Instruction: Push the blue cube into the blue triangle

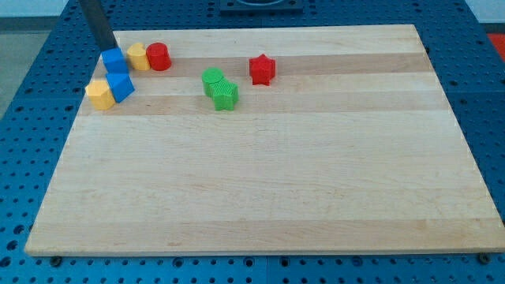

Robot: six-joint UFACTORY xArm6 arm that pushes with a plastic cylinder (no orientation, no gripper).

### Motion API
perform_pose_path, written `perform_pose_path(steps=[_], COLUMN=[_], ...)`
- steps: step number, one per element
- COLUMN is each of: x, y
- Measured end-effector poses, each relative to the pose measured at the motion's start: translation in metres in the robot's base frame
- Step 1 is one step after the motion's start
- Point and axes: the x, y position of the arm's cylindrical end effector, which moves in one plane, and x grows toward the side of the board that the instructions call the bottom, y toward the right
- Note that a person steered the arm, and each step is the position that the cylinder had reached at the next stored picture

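Blue cube (114, 60) sits at the wooden board's (316, 197) upper left, already touching the blue triangle (121, 86) just below it; my tip (110, 47), a bare rod with no claw to open or close, rests at the cube's top edge. Looks like the final step: a short push toward the view's bottom to seat it, without knocking the yellow block (100, 94) beside the triangle.

Wood board (260, 181) w/ eight blocks, top-left area.

My tip (110, 47) behind blue cube (114, 61)
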Motion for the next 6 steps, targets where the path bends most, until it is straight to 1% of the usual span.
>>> perform_pose_path(steps=[2,3,5,6], x=[0.034,0.041,0.028,-0.017], y=[0.001,0.001,-0.002,-0.002])
